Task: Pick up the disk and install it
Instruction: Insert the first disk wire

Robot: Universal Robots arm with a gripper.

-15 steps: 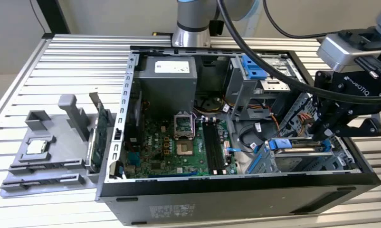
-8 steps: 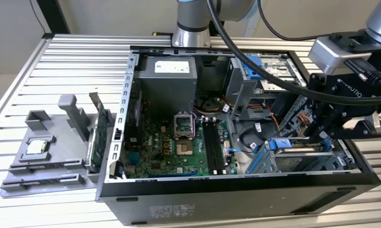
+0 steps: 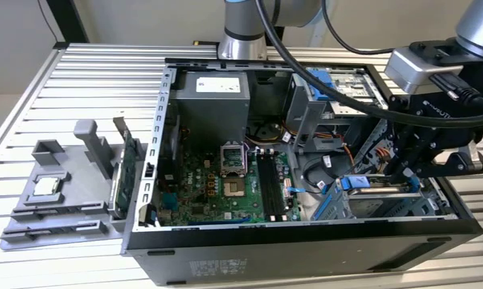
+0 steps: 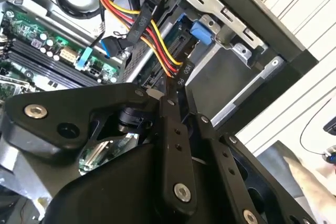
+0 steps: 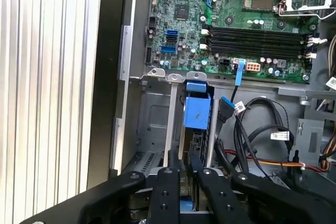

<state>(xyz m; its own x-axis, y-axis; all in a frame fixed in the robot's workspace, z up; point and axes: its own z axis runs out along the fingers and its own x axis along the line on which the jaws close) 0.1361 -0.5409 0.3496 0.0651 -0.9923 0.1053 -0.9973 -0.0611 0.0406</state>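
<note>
Exterior view first. Shows a computer case (image 3: 306,250) lying on its side on the slatted counter (image 3: 81,78), open face up, probably so that the inside can be reached from above. Places the gripper (image 3: 402,174) down inside the drive bay at the exterior view's right, with the disk (image 3: 357,183) just under it, blue end toward the motherboard (image 3: 225,186). Notes also a grey parts holder (image 3: 73,174) beside the case, at the exterior view's left.

Second wrist view next. Looks along the fingers (image 4: 170,145), set close together, toward a bundle of coloured wires (image 4: 157,40) just beside the bay. Suggests a tight place, hence perhaps the closed fingers.

First wrist view last. Finds the fingers (image 5: 167,192) closed over the disk (image 5: 197,111), with blue plastic visible between them. Places them near the end away from the motherboard (image 5: 252,30), likely to keep the other end free between the metal guides (image 5: 172,114) of the bay. Cannot tell whether fully seated.
</note>
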